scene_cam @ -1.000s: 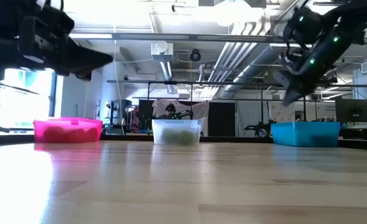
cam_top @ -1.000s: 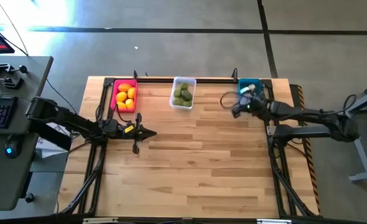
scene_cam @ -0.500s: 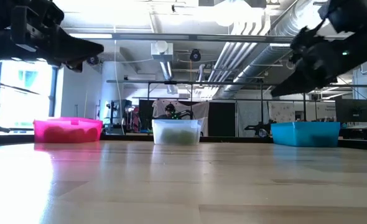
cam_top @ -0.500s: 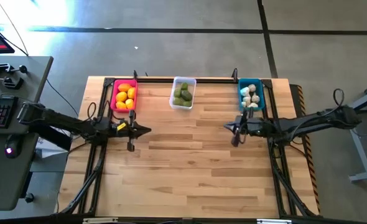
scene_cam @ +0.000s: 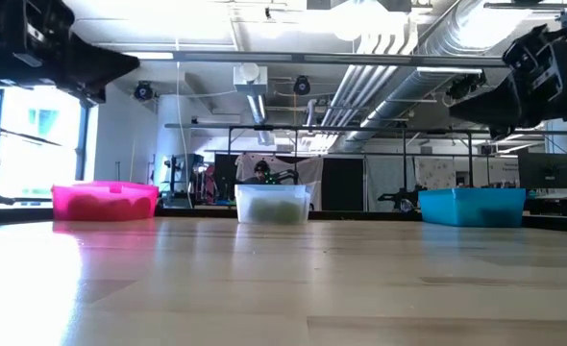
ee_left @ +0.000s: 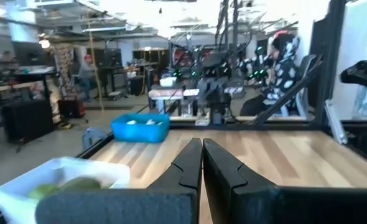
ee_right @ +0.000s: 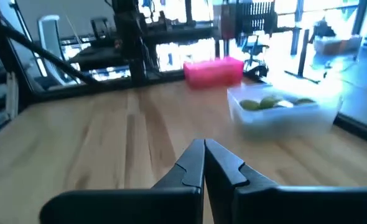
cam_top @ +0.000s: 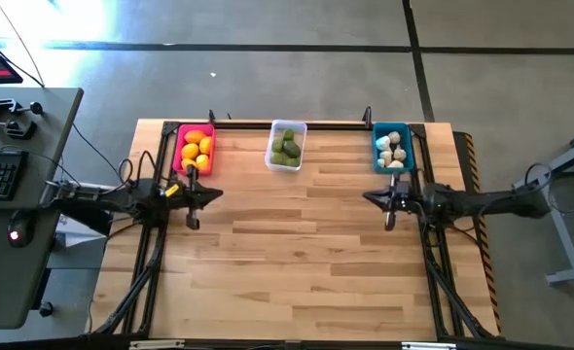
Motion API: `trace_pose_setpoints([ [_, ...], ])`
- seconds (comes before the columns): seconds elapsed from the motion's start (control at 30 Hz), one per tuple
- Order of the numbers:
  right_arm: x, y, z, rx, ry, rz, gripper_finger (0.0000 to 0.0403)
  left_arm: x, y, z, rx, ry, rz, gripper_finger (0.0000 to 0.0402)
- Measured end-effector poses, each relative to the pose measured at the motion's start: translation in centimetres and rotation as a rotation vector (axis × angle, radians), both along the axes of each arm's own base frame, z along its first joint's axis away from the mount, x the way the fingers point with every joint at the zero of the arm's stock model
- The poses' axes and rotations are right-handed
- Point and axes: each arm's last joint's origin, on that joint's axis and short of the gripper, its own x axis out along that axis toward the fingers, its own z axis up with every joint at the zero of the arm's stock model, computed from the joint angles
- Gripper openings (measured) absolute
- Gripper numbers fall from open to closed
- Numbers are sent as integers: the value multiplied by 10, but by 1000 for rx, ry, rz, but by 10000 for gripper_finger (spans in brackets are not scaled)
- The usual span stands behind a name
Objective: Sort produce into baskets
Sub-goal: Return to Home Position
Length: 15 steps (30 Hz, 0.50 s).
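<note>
Found the left gripper (cam_top: 217, 192) shut, jaws pressed flat together on nothing, held above the table (cam_top: 297, 272) near its left side, close to the pink bin (cam_top: 176, 151) but apart from it, nose turned toward the table's middle. Found the right gripper (cam_top: 369, 197) likewise closed and empty, raised over the right side near the blue bin (cam_top: 376, 151), pointing back toward the other arm. Saw all three bins lined along the far edge of the table: pink at the left, the white bin (cam_top: 269, 156) in the middle, blue at the right, each well apart from the next. Saw yellow and orange citrus (cam_top: 197, 152) heaped in the pink bin, dull green avocados (cam_top: 286, 149) in the white bin, pale garlic bulbs (cam_top: 394, 148) in the blue bin. Noted, from the low view, both arms hanging high over the wood, well above the bins' rims. Made out, past the table in the left wrist view, a seated person (ee_left: 282, 74) among workshop racks and benches.
</note>
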Motion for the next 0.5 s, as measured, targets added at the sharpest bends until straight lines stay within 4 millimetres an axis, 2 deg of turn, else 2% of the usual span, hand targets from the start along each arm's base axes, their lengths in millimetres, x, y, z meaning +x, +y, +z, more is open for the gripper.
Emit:
trace_pose_setpoints([
  [0.2,-10,-1,12,-80,-131,-5,0,-12,6,-5,-25,31,113,0],
  [0.5,-10,-11,12,-132,-104,-156,0,-11,12,-8,3,69,152,0],
])
